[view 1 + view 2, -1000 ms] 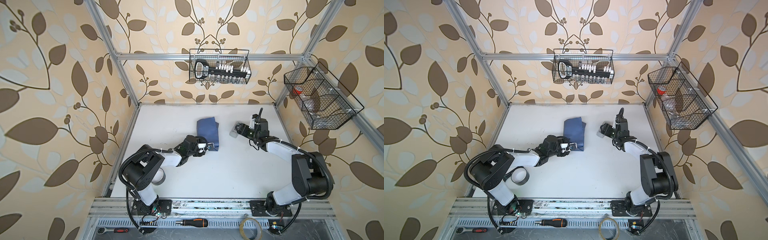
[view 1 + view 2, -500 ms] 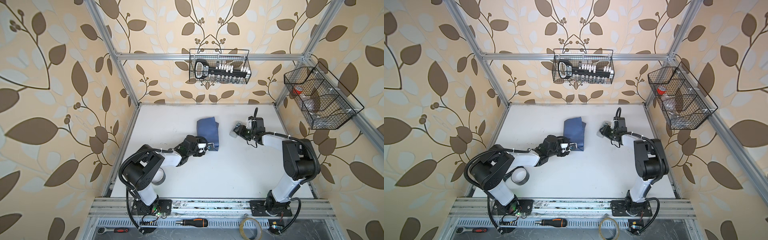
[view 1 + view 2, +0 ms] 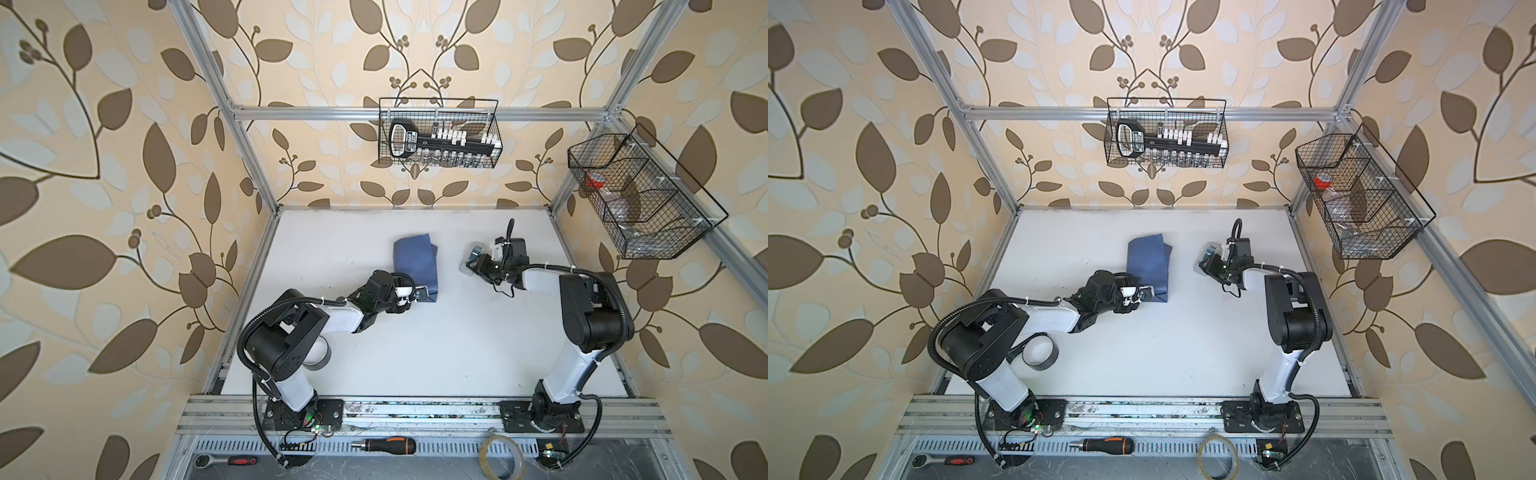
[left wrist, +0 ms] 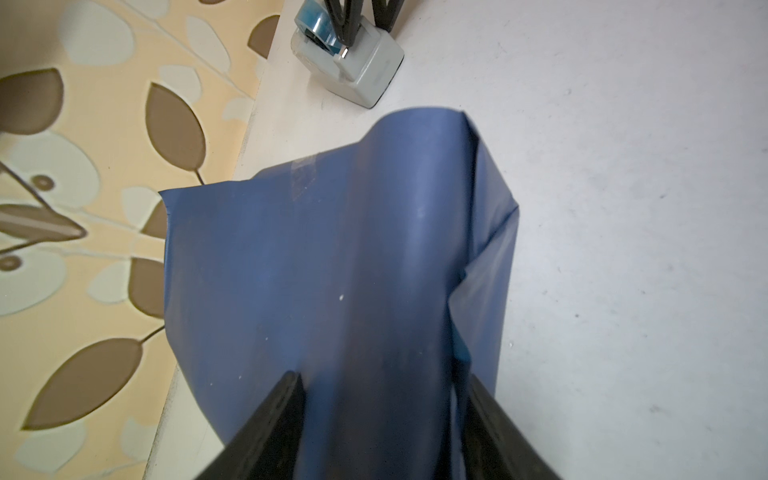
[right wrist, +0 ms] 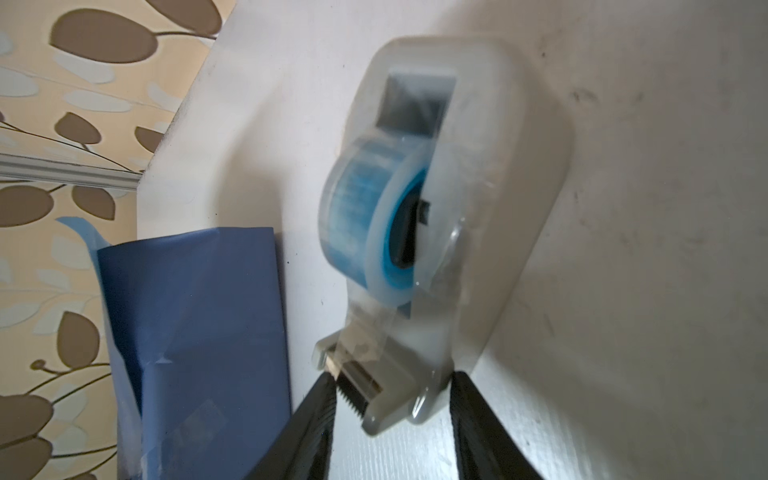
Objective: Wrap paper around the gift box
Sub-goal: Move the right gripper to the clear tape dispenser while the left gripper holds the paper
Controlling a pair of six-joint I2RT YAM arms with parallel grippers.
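Note:
The paper (image 3: pixel 415 262) (image 3: pixel 1148 262) shows its dusky blue face, folded into a long bundle on the white table; a paler edge shows in the right wrist view. The gift box is hidden inside it. My left gripper (image 3: pixel 419 294) (image 3: pixel 1144 294) is shut on the bundle's near end, with a finger on each side of the paper (image 4: pixel 332 249) around my left gripper (image 4: pixel 382 378). To the right, my right gripper (image 3: pixel 473 262) (image 3: pixel 1206 262) (image 5: pixel 392 378) is shut on the cutter end of the grey tape dispenser (image 5: pixel 478 208) (image 4: pixel 361 62), beside the paper (image 5: pixel 195 311).
A dark grey tape roll (image 3: pixel 316 357) lies by the left arm's base. Wire baskets hang on the back wall (image 3: pixel 438 137) and the right wall (image 3: pixel 636 195). A screwdriver (image 3: pixel 384 445), a clear tape roll (image 3: pixel 500 455) and a ratchet (image 3: pixel 220 460) lie on the front rail.
My right gripper's jaws have narrowed onto the tape dispenser and the right arm's elbow has swung back. The left arm and the paper bundle have not moved.

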